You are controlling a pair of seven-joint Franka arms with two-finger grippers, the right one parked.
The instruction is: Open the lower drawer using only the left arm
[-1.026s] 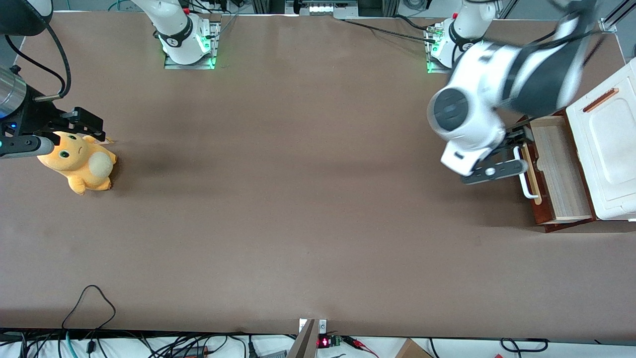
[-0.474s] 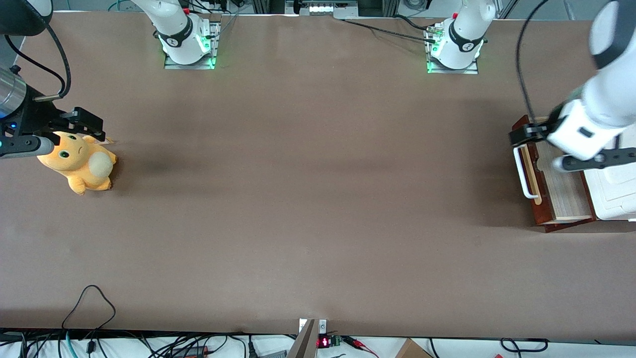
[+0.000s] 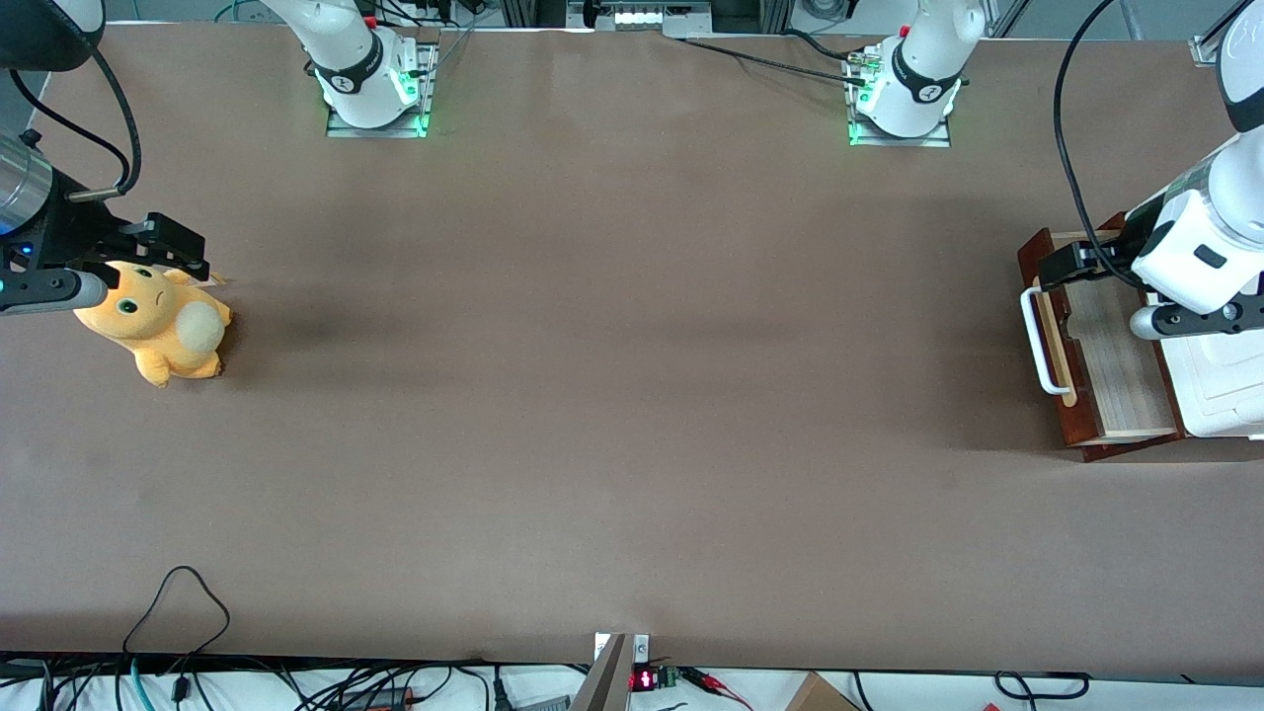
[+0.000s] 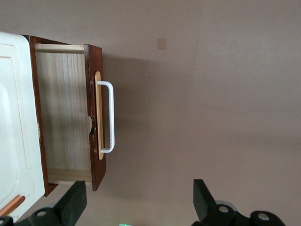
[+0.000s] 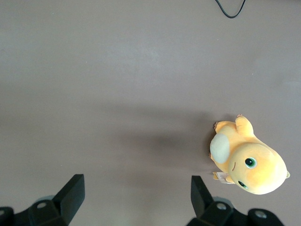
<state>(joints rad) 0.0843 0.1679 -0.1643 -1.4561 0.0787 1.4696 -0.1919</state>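
Dark red-brown wood marks the lower drawer (image 3: 1086,346), seen pulled out at the working arm's end of the table (image 3: 632,395), while the end effector (image 3: 1062,265), spread wide and empty above it, could be knocked against the white handle (image 4: 109,117) if lowered.

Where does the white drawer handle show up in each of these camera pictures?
Front view: the white handle fronts the open lower drawer; the gripper hangs above.
Left wrist view: handle on the drawer front, gripper fingers open.
Right wrist view: not in it.
Shared landmark: the drawer's light wood interior.
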